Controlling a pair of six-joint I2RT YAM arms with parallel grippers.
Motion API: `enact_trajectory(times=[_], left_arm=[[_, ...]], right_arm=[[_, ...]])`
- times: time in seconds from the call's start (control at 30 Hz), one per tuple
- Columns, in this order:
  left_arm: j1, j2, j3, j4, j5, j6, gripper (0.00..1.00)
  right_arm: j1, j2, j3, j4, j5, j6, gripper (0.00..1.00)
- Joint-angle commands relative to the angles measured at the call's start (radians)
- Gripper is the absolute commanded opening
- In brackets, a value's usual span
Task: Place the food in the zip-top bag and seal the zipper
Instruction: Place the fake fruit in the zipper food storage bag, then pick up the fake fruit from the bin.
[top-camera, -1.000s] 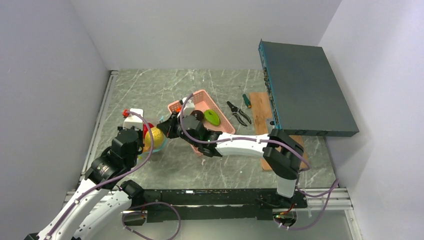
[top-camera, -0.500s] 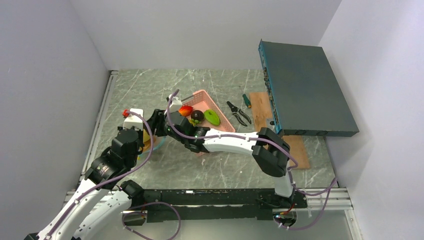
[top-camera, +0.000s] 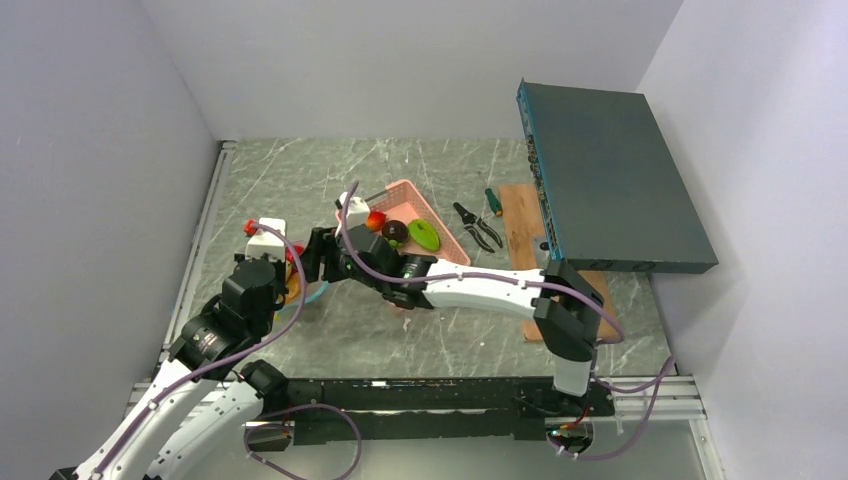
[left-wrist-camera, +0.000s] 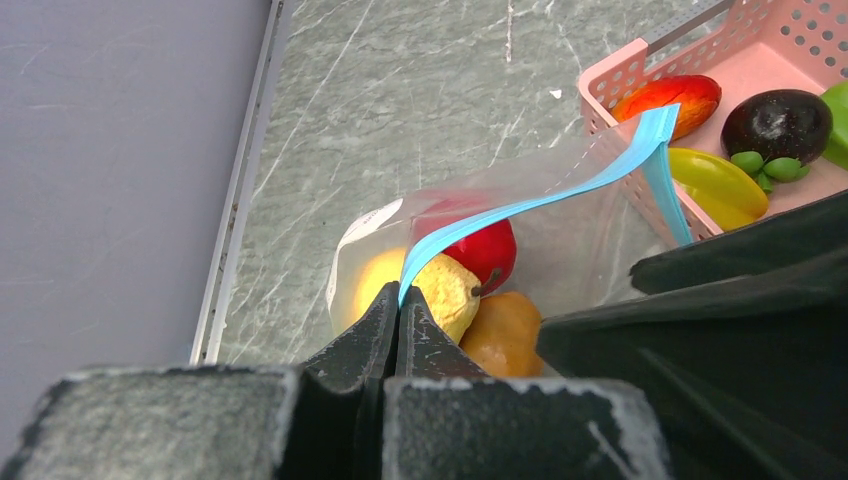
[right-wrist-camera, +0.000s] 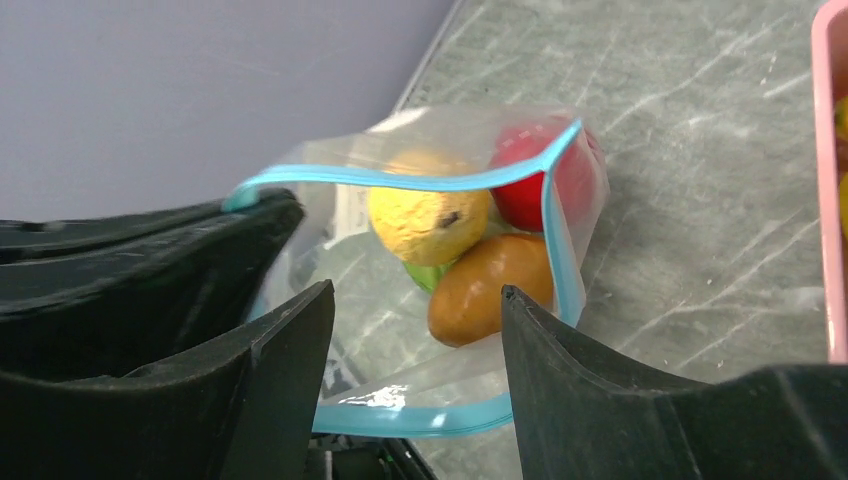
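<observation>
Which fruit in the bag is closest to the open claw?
The orange one, nearest the right gripper; the yellow fruit and red fruit lie deeper in the bag.

Looks like a robotics lab test cell. Boxed in by plain white panels (top-camera: 400, 70) around a marble-patterned bench (top-camera: 300, 180). Right of the pink basket (top-camera: 408, 207): pliers (top-camera: 478, 228), a screwdriver (top-camera: 494, 202), a wooden board (top-camera: 518, 225), a dark slab-like case (top-camera: 610, 180). Nearer than the basket: aluminium mounting rails (top-camera: 655, 390).

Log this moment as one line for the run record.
left jaws: shut on zipper | right jaws: open over bag mouth | in bag: yellow piece, red piece, orange piece | basket: purple piece and others left | mouth: unsealed
</observation>
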Motion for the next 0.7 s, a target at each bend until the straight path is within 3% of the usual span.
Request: enact_trajectory(times=[0.0, 0.2, 0.4, 0.67], left_arm=[[-0.001, -0.003, 0.001, 0.038, -0.001, 0.011, 0.0], [0.0, 0.0, -0.001, 0.042, -0.003, 0.013, 0.0], [-0.001, 0.006, -0.003, 0.041, -0.005, 0.012, 0.0], [-0.001, 0.013, 0.002, 0.034, -0.006, 0.009, 0.0]], right_arm=[[0.007, -0.107, -0.008, -0.011, -0.009, -0.066, 0.64], [0.013, -0.176, -0.047, -0.053, -0.05, -0.194, 0.64], [0.011, -0.307, -0.172, -0.018, -0.028, -0.333, 0.7], [0.0, -0.435, -0.279, -0.054, 0.2, -0.476, 0.71]])
